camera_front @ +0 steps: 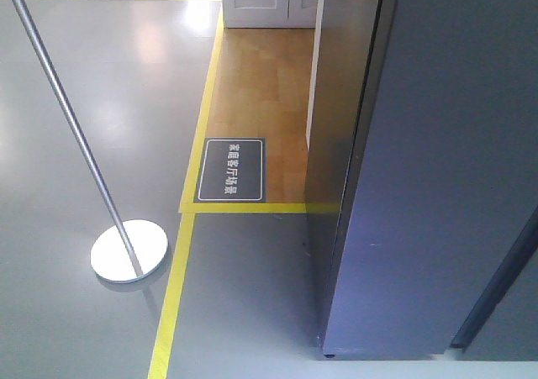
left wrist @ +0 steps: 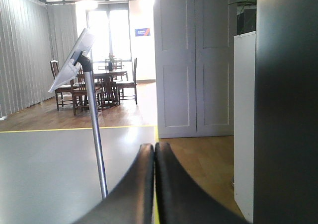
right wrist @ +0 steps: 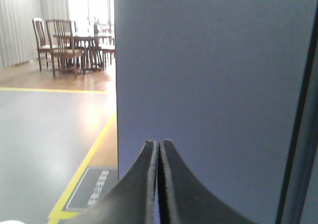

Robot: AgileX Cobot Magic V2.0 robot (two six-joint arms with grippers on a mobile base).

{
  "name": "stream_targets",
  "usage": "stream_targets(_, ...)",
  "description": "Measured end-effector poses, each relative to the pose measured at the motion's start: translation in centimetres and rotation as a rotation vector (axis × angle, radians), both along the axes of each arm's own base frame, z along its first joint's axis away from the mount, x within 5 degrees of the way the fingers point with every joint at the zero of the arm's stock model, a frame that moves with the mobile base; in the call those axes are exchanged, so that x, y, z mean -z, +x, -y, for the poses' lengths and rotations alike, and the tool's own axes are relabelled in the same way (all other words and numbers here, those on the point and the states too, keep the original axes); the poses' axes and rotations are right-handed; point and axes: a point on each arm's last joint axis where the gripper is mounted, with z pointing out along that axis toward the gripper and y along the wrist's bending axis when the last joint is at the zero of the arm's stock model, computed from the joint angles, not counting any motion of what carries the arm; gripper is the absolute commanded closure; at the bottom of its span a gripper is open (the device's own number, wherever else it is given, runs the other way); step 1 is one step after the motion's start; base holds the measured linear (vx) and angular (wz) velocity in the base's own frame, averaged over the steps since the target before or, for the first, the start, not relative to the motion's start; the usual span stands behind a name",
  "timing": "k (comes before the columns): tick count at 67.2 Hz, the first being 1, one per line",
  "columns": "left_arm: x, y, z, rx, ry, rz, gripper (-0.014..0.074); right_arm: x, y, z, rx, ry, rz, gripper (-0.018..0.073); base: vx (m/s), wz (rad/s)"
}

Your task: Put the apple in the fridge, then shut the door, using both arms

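My left gripper (left wrist: 154,147) has its jaws pressed flat together with nothing between them, the two black fingers (left wrist: 141,184) meeting in a thin seam. Past them stands a silver pole (left wrist: 95,139) carrying a tilted white panel (left wrist: 73,59), and further back a dining table with wooden chairs (left wrist: 107,82) on the wood floor. A pale grey double cabinet door (left wrist: 195,60) fills the middle of that view, and a dark vertical slab at the right edge is, I think, the fridge (left wrist: 285,105) (only its flank shows).

My right gripper (right wrist: 158,143) is likewise clenched on nothing, its jaws sealed edge to edge, pointing at the broad dark grey face of the fridge door (right wrist: 208,75), which looks close in front of it. Whether they touch it I cannot tell.

In the front-facing view the grey door panel (camera_front: 437,160) looks to stand closed, seen from its outside. To its left lie yellow floor tape (camera_front: 172,299), a dark floor sign with white characters (camera_front: 230,170), and the pole's round white base (camera_front: 129,250).

The apple appears in none of my views.
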Motion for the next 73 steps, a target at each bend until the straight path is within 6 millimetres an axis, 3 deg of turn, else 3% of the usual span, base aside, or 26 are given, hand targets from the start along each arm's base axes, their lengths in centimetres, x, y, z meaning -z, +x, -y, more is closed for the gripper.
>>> stream_targets(73, 0.00, 0.00, 0.00, 0.000, 0.000, 0.000, 0.0603, -0.15, -0.01, 0.01, 0.002, -0.004, 0.016, 0.0562, 0.00, 0.00)
